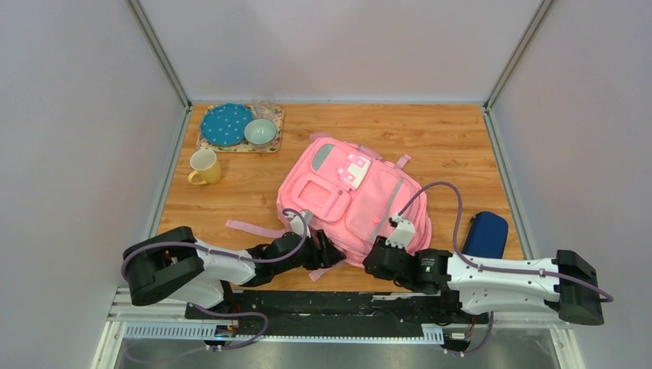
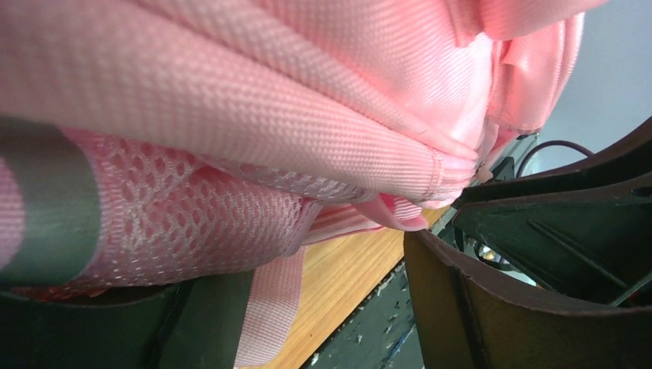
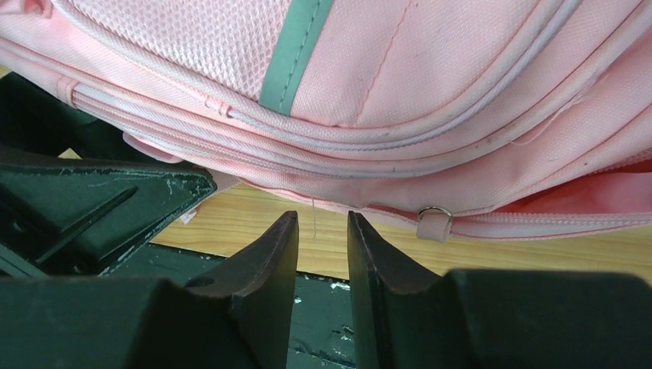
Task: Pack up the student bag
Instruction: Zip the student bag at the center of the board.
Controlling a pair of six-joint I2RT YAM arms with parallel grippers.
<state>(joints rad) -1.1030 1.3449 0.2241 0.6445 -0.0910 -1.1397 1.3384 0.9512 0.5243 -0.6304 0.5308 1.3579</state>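
Wooden table (image 1: 454,146), pale walls all round, and the pink bag (image 1: 350,192) is lying face up in the middle, its near end almost reaching the front edge where both arms are stationed. The left gripper (image 2: 323,284) is standing wide open at the bag's near-left corner, with fabric bulging just above the jaws and a loose strap (image 2: 269,315) dangling between them, nothing pinched. The right gripper (image 3: 321,238) is sitting low at the near edge with only a slim gap between its fingers. It is holding nothing, and a small metal ring (image 3: 436,219) on the seam is lying just to one side.

Trouble could be coming from a few places. If the left jaws shut here, they are likelier to be catching the strap or the mesh pocket (image 2: 192,223) than a zip, and a pull would be dragging the soft bag toward the front edge. The right fingers, this narrow, may be shoving fabric instead of taking the ring. The grippers are also sitting near each other, so a bump is possible.

Containers now: the bag's front pockets are looking zipped, while a deeper-coloured slit at the near edge may be an open compartment — its contents are not showing. The blue case (image 1: 486,233) is lying shut just beside the bag. On the tray (image 1: 278,146) a dotted plate (image 1: 225,124) and a bowl (image 1: 261,132) are sitting; the yellow mug (image 1: 204,167) beside it is looking empty.
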